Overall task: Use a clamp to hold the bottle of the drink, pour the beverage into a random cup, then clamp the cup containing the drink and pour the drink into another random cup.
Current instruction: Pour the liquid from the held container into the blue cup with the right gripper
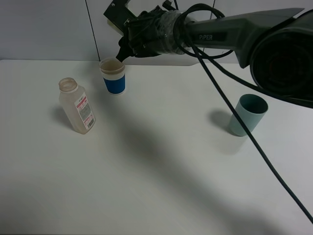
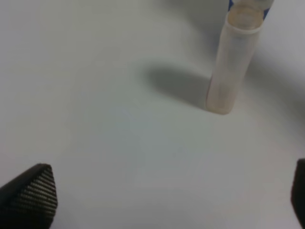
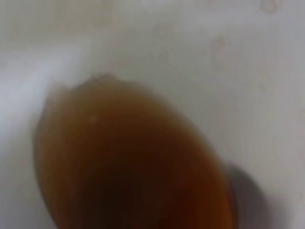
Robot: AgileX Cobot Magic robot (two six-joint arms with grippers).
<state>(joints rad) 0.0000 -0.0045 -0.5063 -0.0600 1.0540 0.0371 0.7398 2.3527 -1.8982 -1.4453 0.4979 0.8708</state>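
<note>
Two states — left end effector (image 2: 164,195) open, right end effector (image 1: 122,53) closed over cup (image 1: 115,83)

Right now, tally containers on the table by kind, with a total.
Bottles: 1, the clear bottle.
Cups: 2, the blue-and-white cup and the teal cup.
Total: 3.

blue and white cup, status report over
Left claw open, short of bottle. Right claw shut on another cup, above blue-and-white cup. Teal cup off aside, nothing blocking.
</note>
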